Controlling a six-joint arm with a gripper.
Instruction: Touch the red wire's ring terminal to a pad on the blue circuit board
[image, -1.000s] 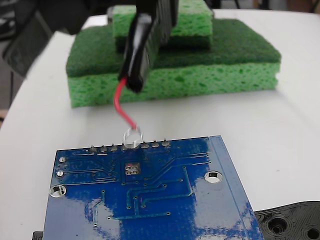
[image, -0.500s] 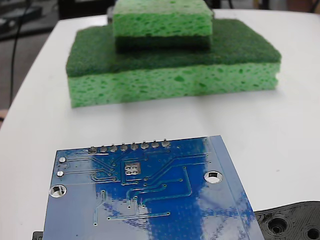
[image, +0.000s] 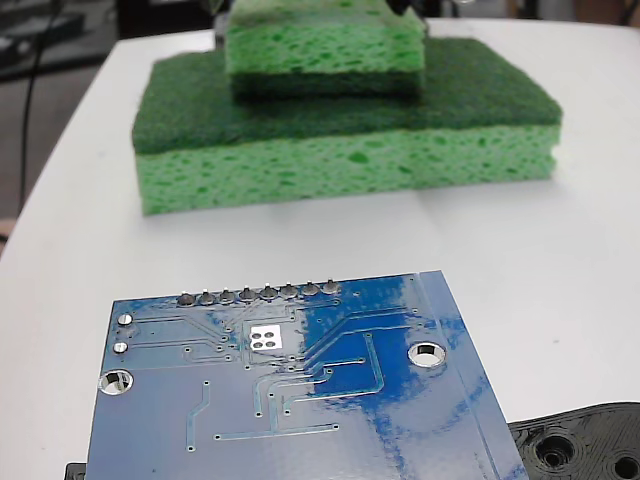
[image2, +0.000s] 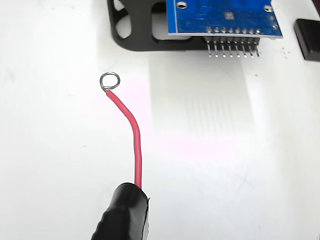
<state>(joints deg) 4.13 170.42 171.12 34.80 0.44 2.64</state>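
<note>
Jaws unseen, grip untellable; ring terminal (image2: 109, 80) hangs apart from blue circuit board (image2: 223, 17).

The board (image: 300, 400) is glossy blue with paler blue traces, pale glare patches, silver-rimmed holes and a row of grey solder blobs along its far edge. Its pad (image: 265, 338) is silvery-white with four dark dots. The sponges (image: 340, 130) are bright green and pitted, the lower topped by a dark green layer, the upper with one underneath. The table (image: 560, 250) is white. The plate (image: 580, 445) is black. The wire (image2: 131, 137) is red, its sleeve (image2: 122, 212) black, its ring (image2: 109, 80) silver.
</note>
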